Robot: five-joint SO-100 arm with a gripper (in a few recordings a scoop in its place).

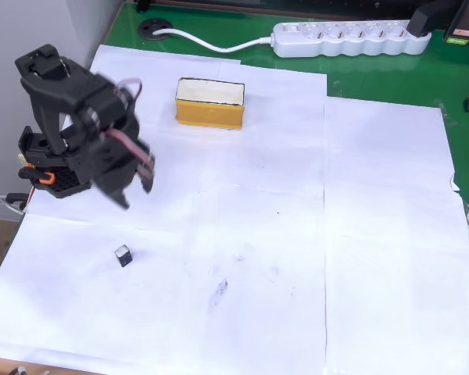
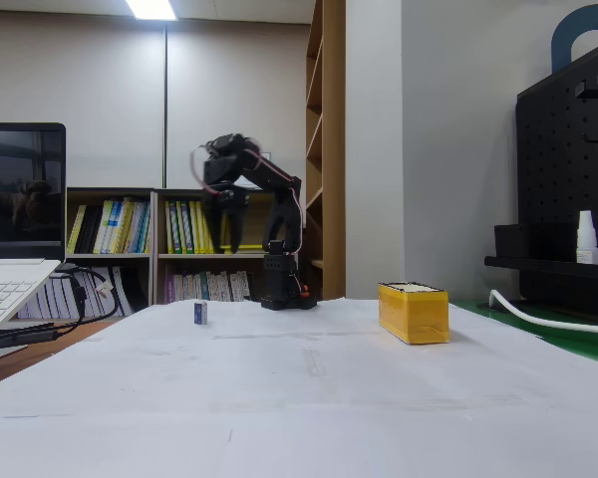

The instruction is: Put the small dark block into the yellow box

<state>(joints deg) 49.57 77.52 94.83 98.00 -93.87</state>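
block (image 1: 123, 255) left of box (image 1: 209, 102)

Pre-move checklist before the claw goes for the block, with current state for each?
1. Small black cube with pale top free on the white paper, nothing touching it: ok.
2. Black two-finger claw carrying nothing: ok; open or shut: cannot tell, blurred.
3. Claw raised above the table, not over the cube; in the fixed view it hangs well above the cube: ok.
4. Rectangular mustard-yellow box with cream top upright, apart from the cube: ok.
5. Box top open to receive the cube: cannot tell.
6. Paper between cube and box free of obstacles; white power strip lies beyond the box: ok.
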